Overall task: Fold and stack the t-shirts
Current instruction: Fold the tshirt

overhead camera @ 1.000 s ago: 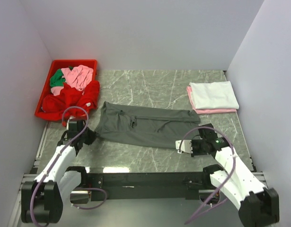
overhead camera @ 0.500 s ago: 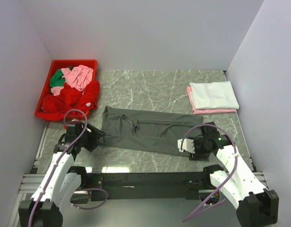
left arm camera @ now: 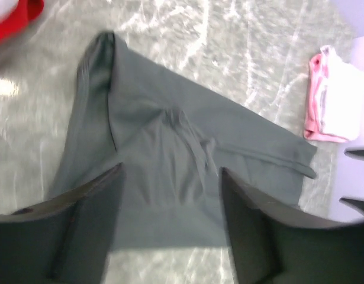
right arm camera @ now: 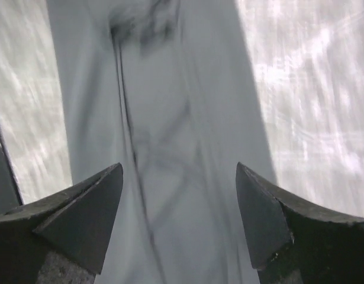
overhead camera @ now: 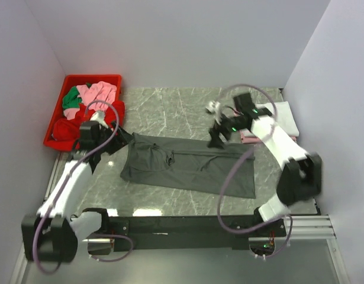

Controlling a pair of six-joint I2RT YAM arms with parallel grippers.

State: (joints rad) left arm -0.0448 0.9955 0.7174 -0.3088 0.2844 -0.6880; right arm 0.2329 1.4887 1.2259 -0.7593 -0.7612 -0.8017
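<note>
A large dark grey t-shirt [overhead camera: 187, 167] lies flat on the marble table as a long band, sleeve end to the left. My left gripper [overhead camera: 119, 142] hovers open over its far left corner; in the left wrist view the grey cloth [left arm camera: 170, 154] fills the space under the open left gripper [left arm camera: 170, 198]. My right gripper [overhead camera: 216, 139] hangs open above the shirt's far edge, and the right wrist view shows grey cloth [right arm camera: 182, 118] and marble below the right gripper [right arm camera: 179, 201]. Neither holds anything. A folded white shirt [overhead camera: 285, 116] on a pink one [overhead camera: 248, 138] sits at the back right.
A red plastic bin [overhead camera: 90, 77] at the back left holds loose red [overhead camera: 81, 123], pink [overhead camera: 100, 94] and green [overhead camera: 70, 99] shirts. White walls close in the table on three sides. My right arm crosses in front of the folded stack.
Both grippers let go of the grey shirt at the near edge, opened, and swung to its far side. The shirt now lies spread nearer the front.
</note>
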